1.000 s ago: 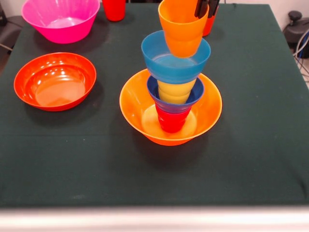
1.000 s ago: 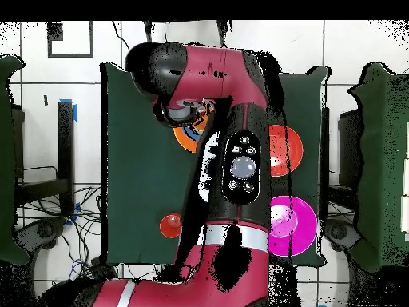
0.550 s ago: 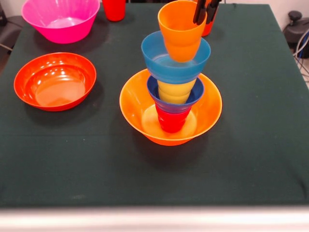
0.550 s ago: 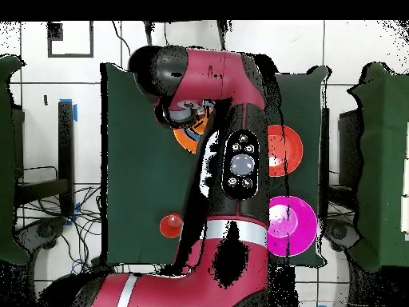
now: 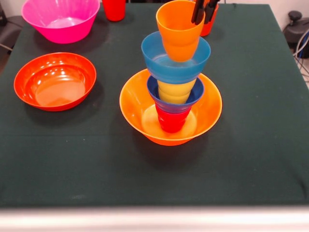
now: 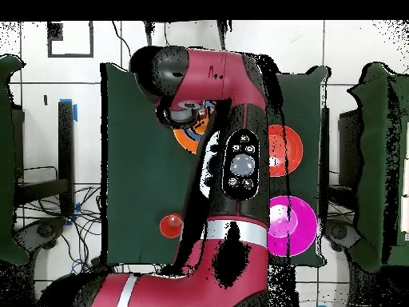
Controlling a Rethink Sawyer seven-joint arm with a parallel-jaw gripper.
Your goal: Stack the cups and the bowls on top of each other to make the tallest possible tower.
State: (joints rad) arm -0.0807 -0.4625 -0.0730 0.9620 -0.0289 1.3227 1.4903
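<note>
The tower stands mid-table on the wide yellow-orange bowl. Above it sit a red cup, the small dark blue bowl, a yellow cup and the light blue bowl. An orange cup is on top, resting in the light blue bowl. My gripper comes in at the top edge. Its black fingers straddle the orange cup's right rim, shut on it. In the overhead view the arm hides the tower except slices of the yellow-orange bowl, the light blue bowl and the orange cup.
A big pink bowl sits far left, and the shallow orange-red bowl is nearer on that side. A red cup and a red-orange cup stand at the far edge. Overhead shows the orange-red bowl, pink bowl and red cup.
The orange cup came down from a tilted hover and now sits upright in the light blue bowl. Cup and gripper then edged slightly left together.
</note>
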